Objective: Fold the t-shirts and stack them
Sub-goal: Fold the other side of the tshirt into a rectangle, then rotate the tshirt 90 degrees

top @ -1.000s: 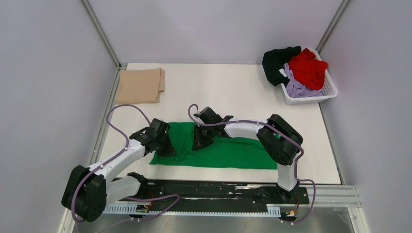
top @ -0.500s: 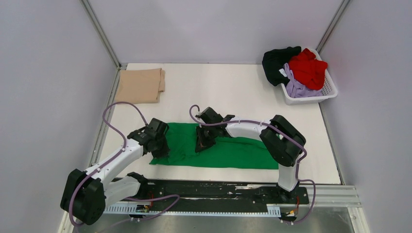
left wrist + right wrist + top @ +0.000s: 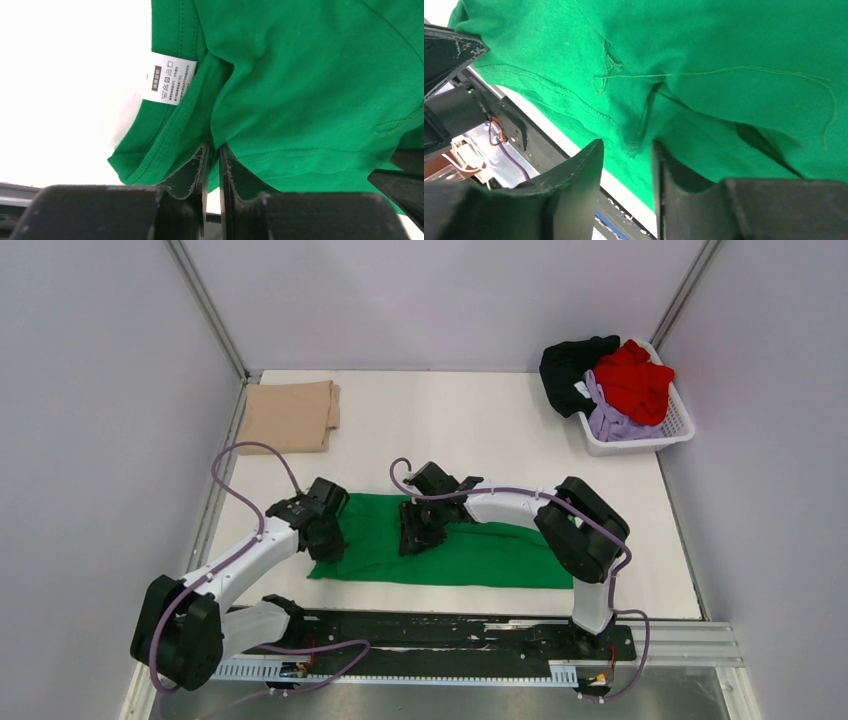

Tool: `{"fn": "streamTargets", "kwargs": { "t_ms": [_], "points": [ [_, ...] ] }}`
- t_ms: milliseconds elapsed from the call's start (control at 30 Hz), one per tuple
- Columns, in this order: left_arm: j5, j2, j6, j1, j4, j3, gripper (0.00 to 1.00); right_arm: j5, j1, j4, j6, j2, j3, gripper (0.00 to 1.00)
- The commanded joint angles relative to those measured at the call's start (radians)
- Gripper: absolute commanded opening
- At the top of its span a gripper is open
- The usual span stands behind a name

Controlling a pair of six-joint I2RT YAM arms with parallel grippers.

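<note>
The bright green t-shirt (image 3: 480, 550) lies spread across the near middle of the table. My left gripper (image 3: 328, 538) is at its left end, just opening over a fold of the green cloth (image 3: 300, 75) next to a white care label (image 3: 169, 78); the slight gap shows in the left wrist view (image 3: 213, 150). My right gripper (image 3: 413, 538) hangs over the shirt's middle, its jaws apart just above a small pucker of green cloth (image 3: 724, 50), as the right wrist view (image 3: 626, 150) shows. A tan t-shirt (image 3: 290, 415) lies folded at the far left.
A white plastic basket (image 3: 640, 447) stands at the far right corner and holds a black shirt (image 3: 570, 365), a red shirt (image 3: 635, 380) and a lavender shirt (image 3: 610, 420). The arms' black base rail (image 3: 440, 625) runs along the near edge. Grey walls enclose the table.
My left gripper has shifted slightly to the left with the cloth. The bunched ridge between the two grippers has flattened, and the green shirt lies smoother. The right gripper has barely moved.
</note>
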Motion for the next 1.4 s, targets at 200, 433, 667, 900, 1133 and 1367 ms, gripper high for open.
{"fn": "streamTargets", "kwargs": {
  "t_ms": [200, 433, 667, 900, 1133, 1367],
  "points": [
    [-0.124, -0.019, -0.008, 0.006, -0.09, 0.126, 0.97, 0.135, -0.014, -0.01, -0.014, -0.183, -0.018, 0.93],
    [-0.024, -0.065, 0.008, 0.006, 0.0, 0.22, 1.0, 0.235, -0.143, -0.039, 0.011, -0.373, -0.14, 1.0],
    [0.369, 0.14, -0.045, 0.005, 0.427, 0.144, 1.0, 0.253, -0.405, -0.032, 0.009, -0.477, -0.332, 1.0],
    [0.354, 0.577, -0.153, 0.031, 0.597, 0.229, 1.0, 0.281, -0.538, 0.01, -0.044, -0.435, -0.389, 1.0],
    [0.338, 0.927, -0.186, 0.119, 0.615, 0.531, 1.0, 0.21, -0.581, 0.008, -0.049, -0.418, -0.467, 1.0],
    [0.362, 1.335, -0.199, 0.114, 0.485, 1.206, 1.0, 0.004, -0.421, -0.013, -0.066, -0.511, -0.537, 1.0]
  ]
}}
